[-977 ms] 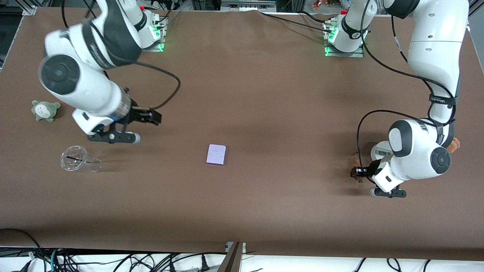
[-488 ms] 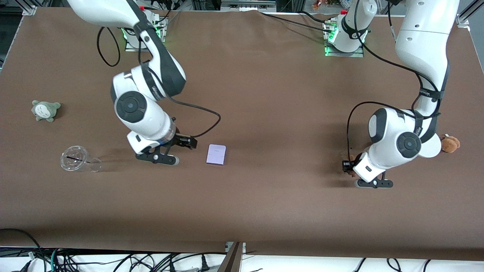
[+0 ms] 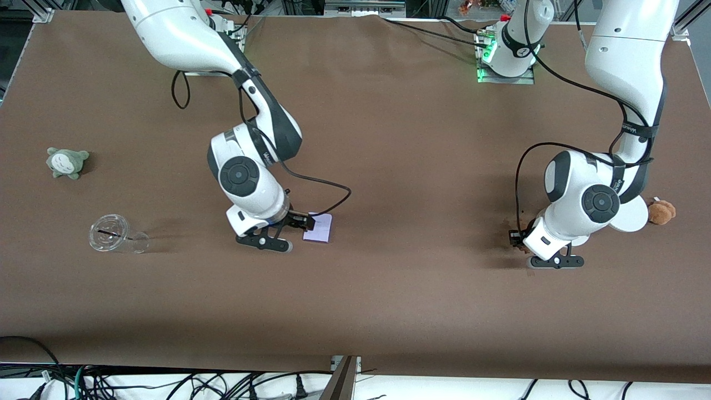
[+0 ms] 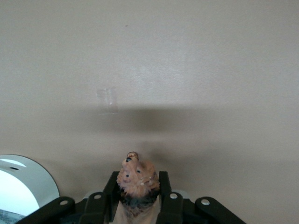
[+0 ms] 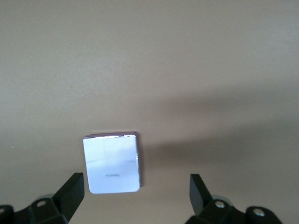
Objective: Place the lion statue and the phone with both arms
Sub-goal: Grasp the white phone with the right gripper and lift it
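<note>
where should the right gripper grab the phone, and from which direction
Probably from straight above, pinching the two long edges. The phone lies flat on the table, so only its thin sides offer grip. The right gripper is open over it but off-centre; centre it so both fingers straddle the phone first.

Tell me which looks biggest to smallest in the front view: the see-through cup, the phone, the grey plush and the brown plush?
1. see-through cup, standing upright
2. grey plush
3. phone, partly hidden by the right gripper, so its rank against the grey plush is unsure
4. brown plush
</note>
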`<state>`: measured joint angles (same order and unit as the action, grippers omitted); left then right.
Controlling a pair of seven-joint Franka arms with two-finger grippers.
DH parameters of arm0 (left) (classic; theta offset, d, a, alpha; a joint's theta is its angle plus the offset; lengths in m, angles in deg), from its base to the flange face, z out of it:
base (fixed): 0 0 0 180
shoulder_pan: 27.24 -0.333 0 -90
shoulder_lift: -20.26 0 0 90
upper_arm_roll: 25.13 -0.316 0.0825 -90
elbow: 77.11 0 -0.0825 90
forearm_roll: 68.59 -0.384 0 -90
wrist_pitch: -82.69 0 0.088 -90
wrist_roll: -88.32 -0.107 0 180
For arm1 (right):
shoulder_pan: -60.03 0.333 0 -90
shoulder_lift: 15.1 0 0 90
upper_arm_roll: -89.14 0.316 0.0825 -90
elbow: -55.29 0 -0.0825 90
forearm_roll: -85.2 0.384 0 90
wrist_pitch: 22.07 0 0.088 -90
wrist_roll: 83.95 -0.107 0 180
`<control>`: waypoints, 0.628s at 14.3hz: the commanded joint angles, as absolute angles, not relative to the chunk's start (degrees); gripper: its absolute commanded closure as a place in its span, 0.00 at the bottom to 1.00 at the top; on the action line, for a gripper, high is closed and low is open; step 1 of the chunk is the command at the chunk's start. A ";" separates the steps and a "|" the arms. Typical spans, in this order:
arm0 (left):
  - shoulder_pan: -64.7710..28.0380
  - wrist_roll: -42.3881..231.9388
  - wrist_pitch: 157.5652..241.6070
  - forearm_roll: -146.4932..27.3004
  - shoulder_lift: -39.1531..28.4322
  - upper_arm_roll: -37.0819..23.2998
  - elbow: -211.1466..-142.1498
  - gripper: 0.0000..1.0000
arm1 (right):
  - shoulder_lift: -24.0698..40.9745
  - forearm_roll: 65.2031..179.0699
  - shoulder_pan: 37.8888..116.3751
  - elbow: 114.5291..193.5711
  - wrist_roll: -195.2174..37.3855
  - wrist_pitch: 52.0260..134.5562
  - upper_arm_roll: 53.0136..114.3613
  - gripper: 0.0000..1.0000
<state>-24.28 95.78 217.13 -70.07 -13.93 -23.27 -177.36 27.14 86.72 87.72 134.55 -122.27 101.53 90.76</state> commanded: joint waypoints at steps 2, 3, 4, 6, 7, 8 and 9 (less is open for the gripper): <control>-25.83 96.67 220.23 -71.66 -14.54 -23.20 -178.45 1.00 | 34.02 86.26 90.18 127.10 -123.32 102.81 89.93 0.00; -25.66 96.67 220.24 -71.58 -14.89 -23.20 -178.45 1.00 | 34.90 85.56 90.79 127.10 -123.32 104.22 89.93 0.00; -25.66 96.67 220.24 -71.66 -15.24 -23.20 -178.45 1.00 | 35.69 84.42 91.49 127.10 -123.32 105.36 89.93 0.00; -25.66 96.76 220.24 -71.66 -15.77 -23.28 -178.27 1.00 | 37.01 83.80 91.85 127.10 -123.15 107.04 89.93 0.00; -25.66 96.85 220.24 -71.66 -16.04 -23.20 -178.27 1.00 | 37.89 83.80 91.85 127.10 -122.89 108.26 89.93 0.00; -25.66 96.85 220.24 -71.66 -16.12 -23.20 -178.27 1.00 | 38.33 83.80 91.85 127.10 -122.62 108.97 89.93 0.00; -25.57 96.85 220.15 -71.66 -16.13 -23.20 -178.19 1.00 | 38.86 83.71 91.85 127.10 -122.62 109.59 89.93 0.00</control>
